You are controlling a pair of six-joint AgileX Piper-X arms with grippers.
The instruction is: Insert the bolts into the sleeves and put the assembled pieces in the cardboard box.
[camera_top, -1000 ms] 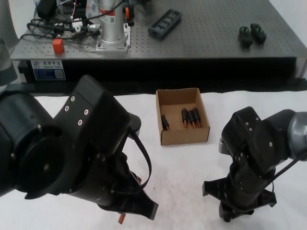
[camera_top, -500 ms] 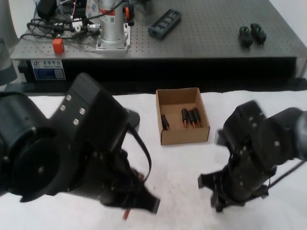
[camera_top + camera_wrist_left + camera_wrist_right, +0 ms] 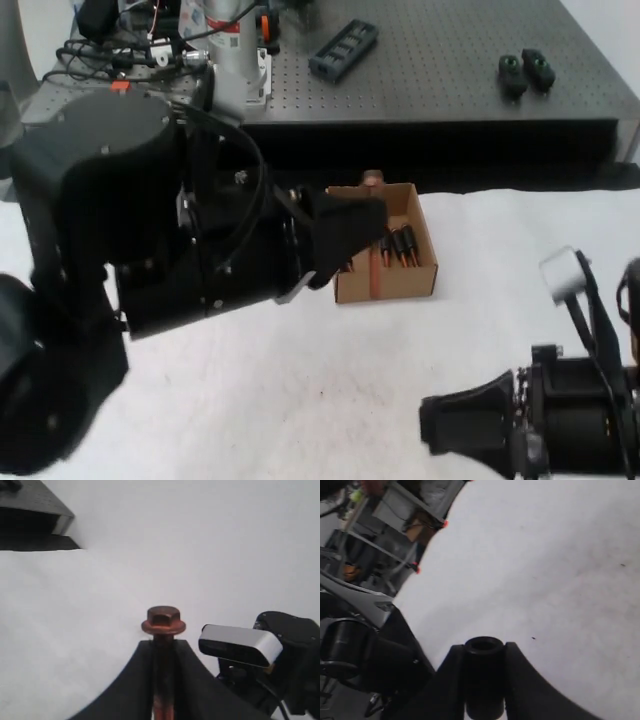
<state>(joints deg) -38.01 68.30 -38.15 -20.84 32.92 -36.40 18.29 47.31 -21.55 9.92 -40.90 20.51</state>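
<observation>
- The left tool (image 3: 162,647) is closed tight on a copper-coloured bolt (image 3: 163,622), its two fingers pinching the shank while the hex head stands clear beyond the tips.
- The right tool (image 3: 484,652) is clamped on a black sleeve (image 3: 484,672), the open bore facing out past the fingers.
- In the high view the bolt is held up off the bench (image 3: 330,380), crossing in front of the cardboard box (image 3: 430,262); the right arm's tool sits low at the near right edge, well apart from it.
- Bolt and sleeve are not yet mated – each is in its own tool, with open white cloth (image 3: 480,300) between the arms.
- Several dark assembled pieces (image 3: 400,243) already lie side by side in the box, at the far middle of the cloth.
- As judged here, the work is well under way – this pair has to be lined up, the bolt pushed into the bore, and the finished piece carried to the box.
</observation>
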